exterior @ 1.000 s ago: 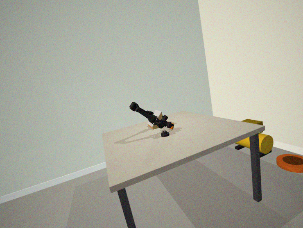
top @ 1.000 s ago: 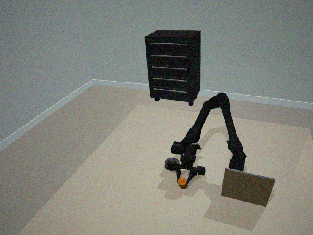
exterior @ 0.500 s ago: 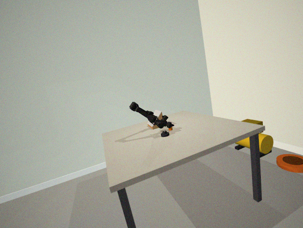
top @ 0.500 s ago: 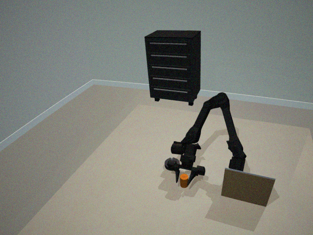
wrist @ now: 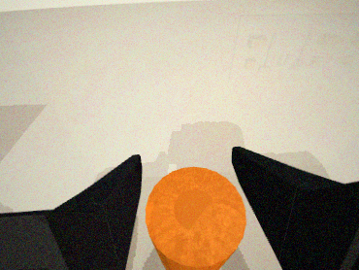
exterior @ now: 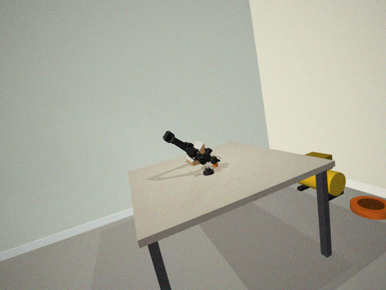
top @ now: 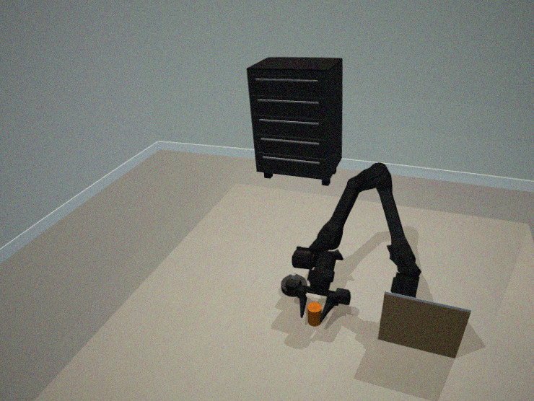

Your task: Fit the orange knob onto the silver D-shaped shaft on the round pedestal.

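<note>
Standing between the parted fingers of an open gripper (top: 311,318) (exterior: 215,161) (wrist: 186,157), orange knob (top: 314,314) (exterior: 215,165) (wrist: 195,219) (no grip).

So the room's pretty plain – one grey-green wall (top: 129,77) (exterior: 124,77) and a cream wall (exterior: 312,77), with pale baseboard along the bottom. There's a black drawer cabinet (top: 293,112) with five thin handles near the wall. The grey floor (exterior: 218,249) has darker patches – and a yellow cylinder (exterior: 336,183) and an orange ring (exterior: 361,212) sit past the dark-legged table (exterior: 199,218).
</note>
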`<state>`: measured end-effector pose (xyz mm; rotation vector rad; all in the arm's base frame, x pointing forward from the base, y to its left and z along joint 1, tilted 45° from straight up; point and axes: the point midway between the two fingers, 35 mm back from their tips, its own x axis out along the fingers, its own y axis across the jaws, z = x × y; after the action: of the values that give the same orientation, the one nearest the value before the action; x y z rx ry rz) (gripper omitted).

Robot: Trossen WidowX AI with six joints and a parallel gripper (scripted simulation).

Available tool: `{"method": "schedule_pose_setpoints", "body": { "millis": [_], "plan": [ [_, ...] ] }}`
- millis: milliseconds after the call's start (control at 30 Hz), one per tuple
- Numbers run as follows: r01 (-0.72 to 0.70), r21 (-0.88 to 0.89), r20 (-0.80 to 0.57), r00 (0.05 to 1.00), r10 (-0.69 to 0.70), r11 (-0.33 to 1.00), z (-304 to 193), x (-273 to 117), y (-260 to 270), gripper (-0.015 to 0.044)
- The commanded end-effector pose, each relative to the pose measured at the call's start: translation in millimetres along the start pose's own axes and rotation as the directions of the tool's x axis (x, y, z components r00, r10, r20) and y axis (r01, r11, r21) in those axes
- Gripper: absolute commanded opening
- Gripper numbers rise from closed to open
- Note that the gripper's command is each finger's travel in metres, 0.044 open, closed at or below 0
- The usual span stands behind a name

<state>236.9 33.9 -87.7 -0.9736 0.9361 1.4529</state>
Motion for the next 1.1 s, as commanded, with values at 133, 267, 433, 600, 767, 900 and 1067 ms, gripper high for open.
{"method": "schedule_pose_setpoints", "body": {
  "millis": [133,267,433,600,767,900,1067],
  "plan": [
    [0.001,0.001,0.002,1.0,-0.001,1.0,0,0,0,0.0418],
    [0.001,0.001,0.002,1.0,-0.001,1.0,0,0,0,0.044],
    [0.001,0.001,0.001,1.0,-0.001,1.0,2,-1,0,0.044],
    [0.002,-0.001,0.002,1.0,-0.002,1.0,64,-29,-2,0.044],
    [0.002,-0.001,0.003,1.0,-0.002,1.0,74,-34,-1,0.044],
    [-0.067,0.045,-0.122,0.99,0.072,0.997,72,-27,4,0.044],
    [-0.128,0.14,-0.561,0.807,0.185,0.982,70,-25,13,0.044]
  ]
}}
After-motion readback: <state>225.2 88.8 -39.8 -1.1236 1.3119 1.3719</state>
